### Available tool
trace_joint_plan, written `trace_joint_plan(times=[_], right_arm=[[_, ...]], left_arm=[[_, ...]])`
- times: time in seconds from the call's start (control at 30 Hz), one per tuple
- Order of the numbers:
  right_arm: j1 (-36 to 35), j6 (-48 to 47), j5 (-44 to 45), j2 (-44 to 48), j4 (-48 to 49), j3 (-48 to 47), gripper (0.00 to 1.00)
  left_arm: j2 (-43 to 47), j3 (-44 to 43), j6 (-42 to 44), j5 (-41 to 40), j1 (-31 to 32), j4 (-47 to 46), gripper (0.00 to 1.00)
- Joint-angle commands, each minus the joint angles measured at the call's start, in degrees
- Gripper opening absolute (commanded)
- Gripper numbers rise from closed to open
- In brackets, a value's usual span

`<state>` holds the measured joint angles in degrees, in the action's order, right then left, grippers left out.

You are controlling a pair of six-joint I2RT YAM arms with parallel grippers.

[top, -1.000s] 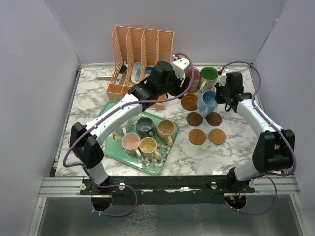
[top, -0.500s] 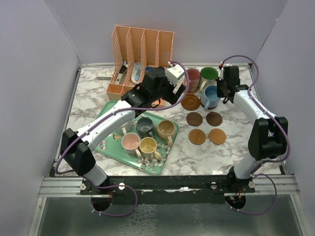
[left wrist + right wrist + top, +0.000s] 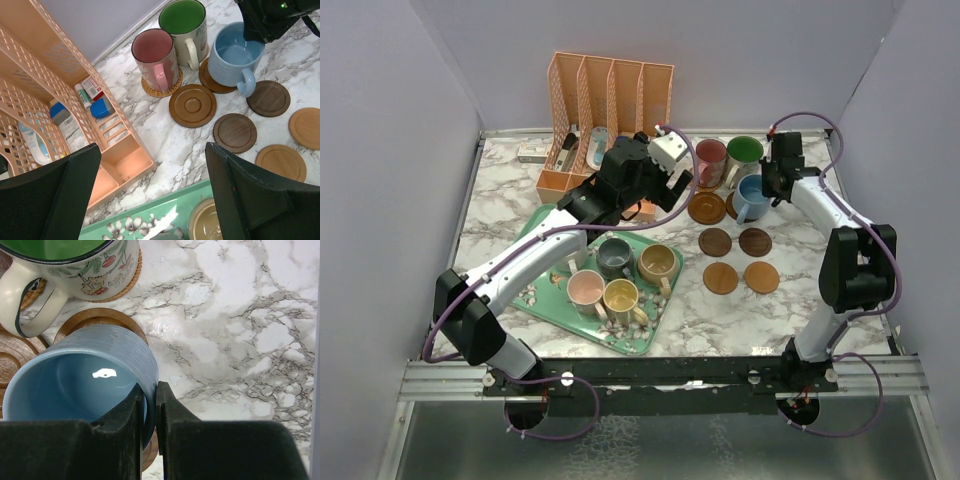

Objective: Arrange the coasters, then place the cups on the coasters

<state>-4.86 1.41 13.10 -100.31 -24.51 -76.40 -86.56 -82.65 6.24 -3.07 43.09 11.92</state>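
Note:
My right gripper (image 3: 149,396) is shut on the wall of the blue cup (image 3: 75,380), one finger inside and one outside. The cup is over a brown coaster (image 3: 90,317) beside the green-lined cup (image 3: 744,155). The maroon cup (image 3: 156,57) stands on a woven coaster (image 3: 147,90). My left gripper (image 3: 152,147) hangs open and empty above the table, near the tray's far edge. Several bare coasters lie near it, among them a ringed one (image 3: 192,105) and a light one (image 3: 281,162). Grey (image 3: 614,257), tan (image 3: 657,263), pink (image 3: 586,289) and yellow (image 3: 621,297) cups stand on the tray.
A green floral tray (image 3: 542,298) lies front left. A peach file organiser (image 3: 610,100) with small items stands at the back left, close to my left arm. Grey walls close in the table's sides and back.
The left gripper has opened wide and drawn back to the left, away from the maroon cup. The right arm has carried the blue cup slightly toward the back, next to the green-lined cup.

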Motion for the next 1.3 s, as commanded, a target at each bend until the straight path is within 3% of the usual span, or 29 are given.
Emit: trace_joint_plan(times=[0.0,1.27], right_arm=[[0.3,2.6,0.0,-0.9,1.2,-4.7,0.01],[1.2,5.5,1.2,-5.1,1.9,-6.9,0.01]], left_arm=[[2.4,0.8,0.6,-0.9,-0.2,-2.2,0.89],[2.5,0.8,1.0,0.3,-0.2,-2.1,0.89]])
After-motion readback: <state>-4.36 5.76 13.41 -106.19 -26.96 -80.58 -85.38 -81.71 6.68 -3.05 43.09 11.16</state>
